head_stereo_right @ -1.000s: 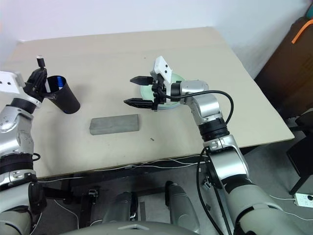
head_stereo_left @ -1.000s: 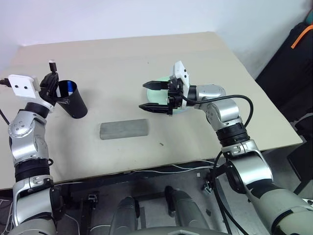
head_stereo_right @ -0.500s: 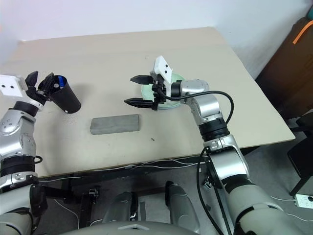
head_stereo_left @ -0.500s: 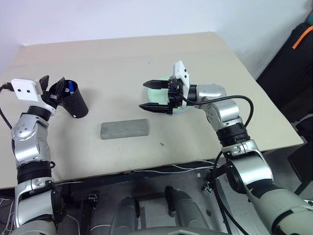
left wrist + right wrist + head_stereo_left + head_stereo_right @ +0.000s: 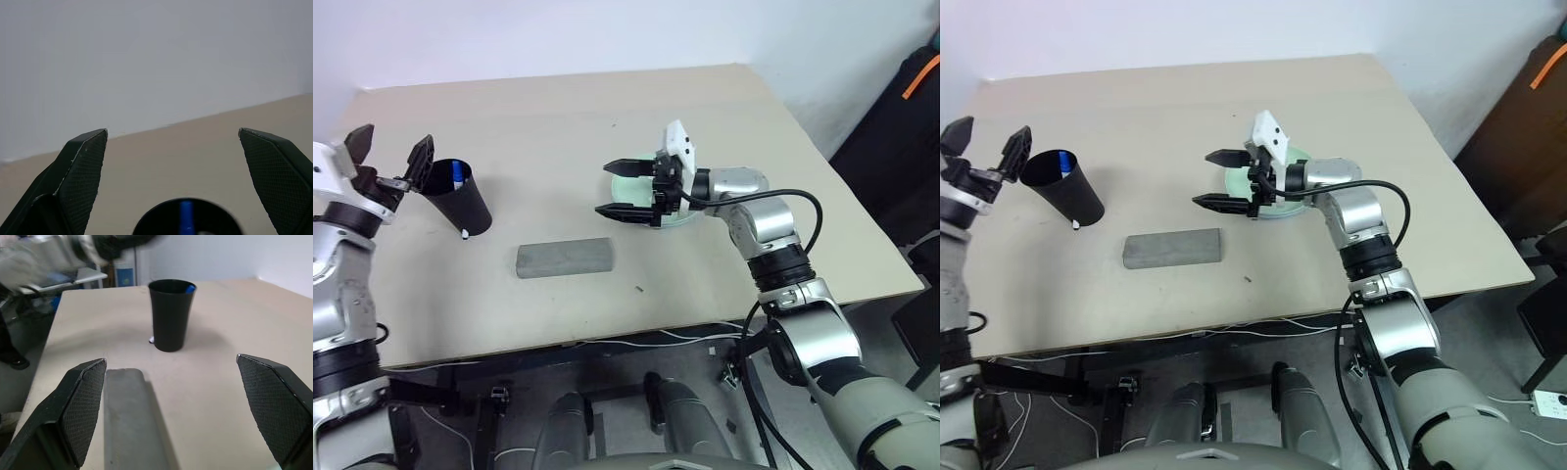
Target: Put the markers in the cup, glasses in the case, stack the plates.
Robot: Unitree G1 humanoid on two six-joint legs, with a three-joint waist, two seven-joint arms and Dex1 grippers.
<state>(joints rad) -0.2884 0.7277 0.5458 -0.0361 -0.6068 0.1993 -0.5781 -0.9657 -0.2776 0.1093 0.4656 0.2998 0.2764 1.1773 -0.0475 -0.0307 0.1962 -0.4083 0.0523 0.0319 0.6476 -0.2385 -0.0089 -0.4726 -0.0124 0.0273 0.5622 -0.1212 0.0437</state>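
The black cup [image 5: 462, 203] stands upright at the table's left, with a blue-capped marker [image 5: 457, 174] inside it. My left gripper [image 5: 388, 149] is open just left of the cup's rim and above it, with nothing between its fingers. In the left wrist view the cup's rim [image 5: 188, 220] lies below those fingers. The grey case [image 5: 563, 258] lies flat in the middle. My right gripper [image 5: 603, 189] is open and empty, pointing left. It hovers in front of a pale green plate [image 5: 683, 213] that it mostly hides. The glasses are out of view.
A small white speck [image 5: 465, 235] lies at the cup's base. The tan table [image 5: 607, 108] ends close to my body and at the right. A dark bag with an orange strap [image 5: 911, 78] stands beyond the right edge. Cables hang under the front edge.
My left gripper has opened and drawn back and up, away from the cup's rim. The black-capped marker it held over the cup is gone from its fingers. The right arm stayed still.
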